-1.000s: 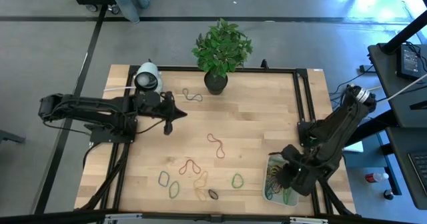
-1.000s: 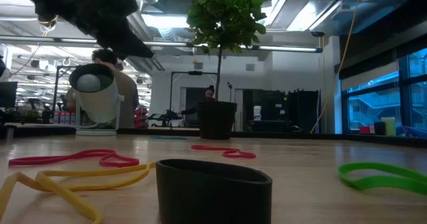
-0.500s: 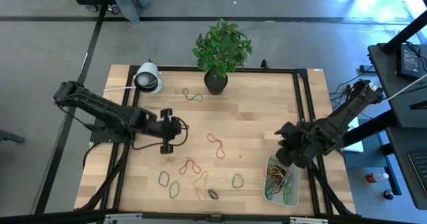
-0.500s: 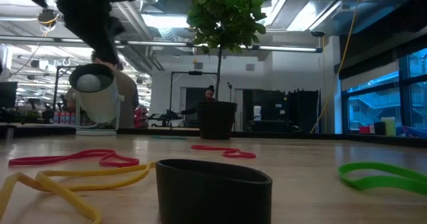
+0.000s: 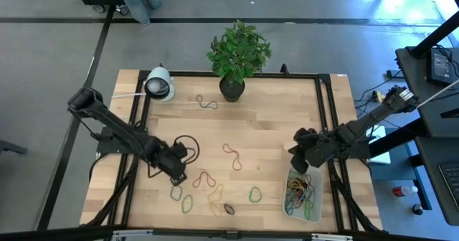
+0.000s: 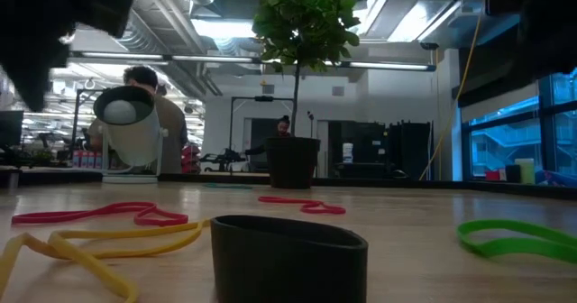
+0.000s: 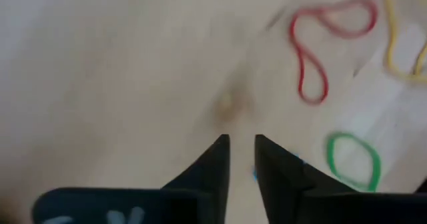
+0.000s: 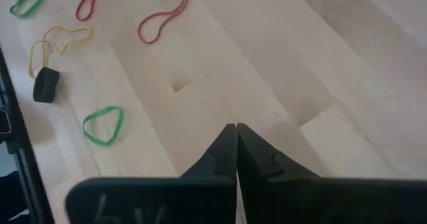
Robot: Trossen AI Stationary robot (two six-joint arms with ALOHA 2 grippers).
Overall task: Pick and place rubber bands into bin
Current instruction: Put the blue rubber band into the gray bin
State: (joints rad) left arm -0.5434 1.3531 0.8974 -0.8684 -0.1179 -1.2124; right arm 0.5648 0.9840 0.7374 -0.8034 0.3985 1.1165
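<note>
Reaching for loose rubber bands near the table's front edge, we hold the left gripper narrowly parted and empty; next, straddle one. Right gripper, pinched closed, hovers beside the front-right corner bin.

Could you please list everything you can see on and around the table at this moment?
table: one, pale wood, under both arms
loose rubber bands: about eight; red, green, yellow, blue, black, dark; scattered from near the far edge to near edge
bin: one, pale, near right corner, holding many mixed-colour bands
plant pot: one, dark, green plant, far edge
white round device: one, far left corner
people: two, in the room beyond
left gripper: slightly open, above the loose bands
right gripper: shut, empty, beside the bin
</note>
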